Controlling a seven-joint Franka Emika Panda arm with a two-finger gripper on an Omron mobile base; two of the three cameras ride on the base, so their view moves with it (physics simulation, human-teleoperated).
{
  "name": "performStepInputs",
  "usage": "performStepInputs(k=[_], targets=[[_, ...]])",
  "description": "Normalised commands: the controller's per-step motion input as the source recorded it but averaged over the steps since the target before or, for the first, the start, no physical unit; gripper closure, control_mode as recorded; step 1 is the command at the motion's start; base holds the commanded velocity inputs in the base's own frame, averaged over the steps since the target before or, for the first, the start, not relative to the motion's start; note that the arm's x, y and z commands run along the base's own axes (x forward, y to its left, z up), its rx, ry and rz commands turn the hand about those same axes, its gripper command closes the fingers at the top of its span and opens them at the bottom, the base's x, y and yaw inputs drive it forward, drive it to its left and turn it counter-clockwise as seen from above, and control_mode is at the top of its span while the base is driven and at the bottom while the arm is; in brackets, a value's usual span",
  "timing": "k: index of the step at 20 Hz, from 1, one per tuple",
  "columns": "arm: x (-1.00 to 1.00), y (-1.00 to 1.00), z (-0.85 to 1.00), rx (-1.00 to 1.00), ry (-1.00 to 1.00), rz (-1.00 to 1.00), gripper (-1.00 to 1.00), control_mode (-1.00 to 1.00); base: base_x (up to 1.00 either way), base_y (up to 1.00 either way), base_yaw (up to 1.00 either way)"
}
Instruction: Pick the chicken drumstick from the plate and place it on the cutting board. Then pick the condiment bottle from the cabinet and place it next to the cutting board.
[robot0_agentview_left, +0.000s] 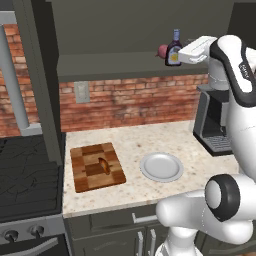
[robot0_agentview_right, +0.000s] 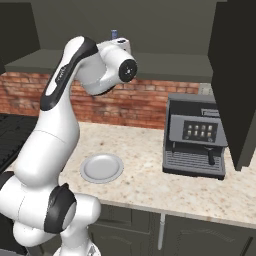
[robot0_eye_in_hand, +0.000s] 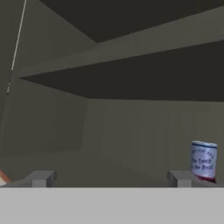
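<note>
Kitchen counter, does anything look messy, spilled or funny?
Nothing stands out. The chicken drumstick lies neatly on the cutting board, the plate sits flat, and the condiment bottle stands upright in the cabinet.

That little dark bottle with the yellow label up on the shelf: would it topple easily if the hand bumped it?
Probably. The dark brown bottle with the yellow-white label stands upright, tall and narrow-necked, so a nudge near its cap could tip it. It looks rigid, likely smooth and slippery. The round reddish onion beside it might roll.

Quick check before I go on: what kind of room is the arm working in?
A home-style kitchen, rendered: a speckled stone counter backed by brick, a stove on its left, and a coffee machine on its right.
</note>
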Motion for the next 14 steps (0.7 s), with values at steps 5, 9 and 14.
performStepInputs(k=[5,9,14], targets=[[0.04,-0.05,0.03,0.02,0.0,-0.08,-1.0,-1.0,0.0,0.0,0.0],[0.12,-0.01,0.0,0.06,0.0,-0.04,-1.0,-1.0,0.0,0.0,0.0],[0.16,-0.07,0.0,0.09,0.0,-0.03,-1.0,-1.0,0.0,0.0,0.0]])
